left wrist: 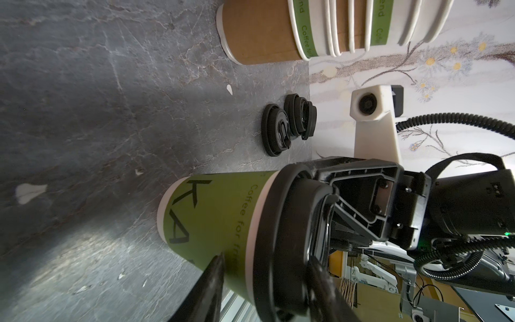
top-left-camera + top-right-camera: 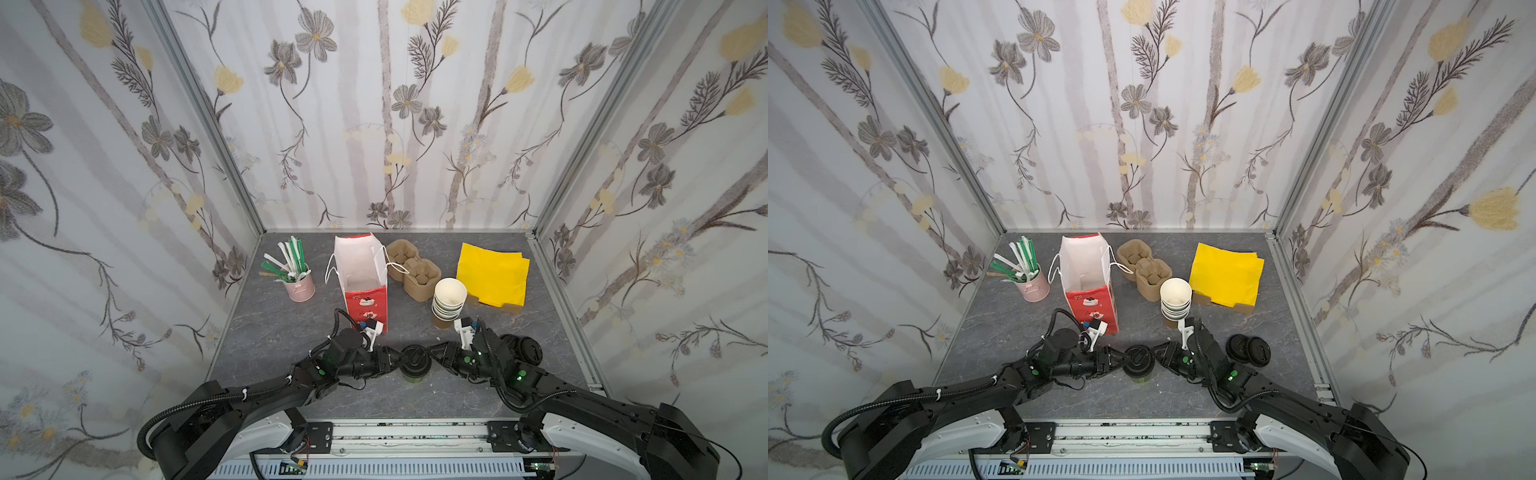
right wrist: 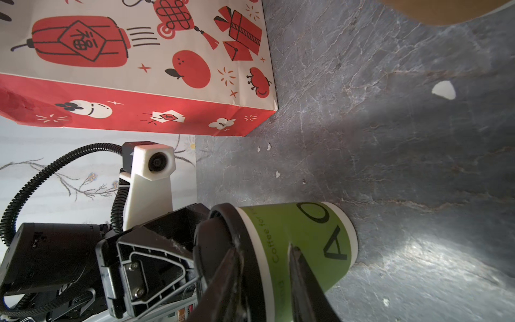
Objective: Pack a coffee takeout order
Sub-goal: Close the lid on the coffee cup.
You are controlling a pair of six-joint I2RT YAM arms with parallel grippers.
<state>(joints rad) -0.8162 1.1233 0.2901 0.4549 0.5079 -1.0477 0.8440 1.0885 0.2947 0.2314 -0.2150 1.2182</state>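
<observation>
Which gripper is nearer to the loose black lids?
Right. The right gripper is at the lidded cup's side facing the loose black lids; the left gripper is at the cup's far side.

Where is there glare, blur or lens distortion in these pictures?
In both top views the light is even, but the wide lens makes the silver metal corner posts fan outward; in the left wrist view a bright patch glares on the grey marbled table beside the green paper cup with the black lid; in the right wrist view the right pincer looks soft up close.
</observation>
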